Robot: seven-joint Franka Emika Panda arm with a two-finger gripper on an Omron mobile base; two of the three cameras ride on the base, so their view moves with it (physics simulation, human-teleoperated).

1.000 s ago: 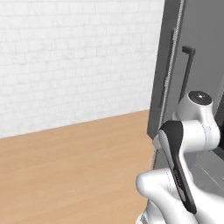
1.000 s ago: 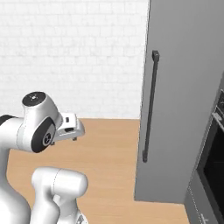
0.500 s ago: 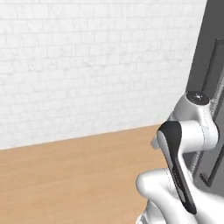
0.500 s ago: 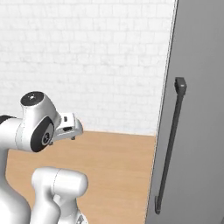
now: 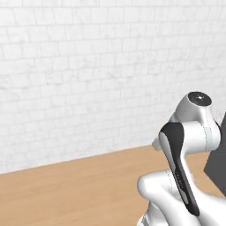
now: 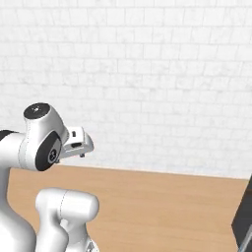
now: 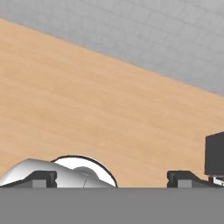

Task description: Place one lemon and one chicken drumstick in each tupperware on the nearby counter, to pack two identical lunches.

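My gripper (image 7: 113, 178) is open in the hand view, its two dark fingertips (image 7: 43, 177) far apart with nothing between them, looking down over a light wooden floor (image 7: 87, 100). In the right base view the arm is folded close above the base, with the hand (image 6: 78, 142) pointing right at mid height. The lemon, the chicken drumstick, the tupperware and the counter are out of view.
A white brick wall (image 5: 88, 79) runs across the back, meeting the wooden floor (image 6: 162, 202). The dark edge of a tall grey unit (image 5: 217, 172) shows at the right border, and again low at the right (image 6: 244, 221).
The whole picture has shifted: the base has turned, so the tall grey unit with its handle slid rightward almost out of both base views. The arm keeps its pose and the gripper stays open.
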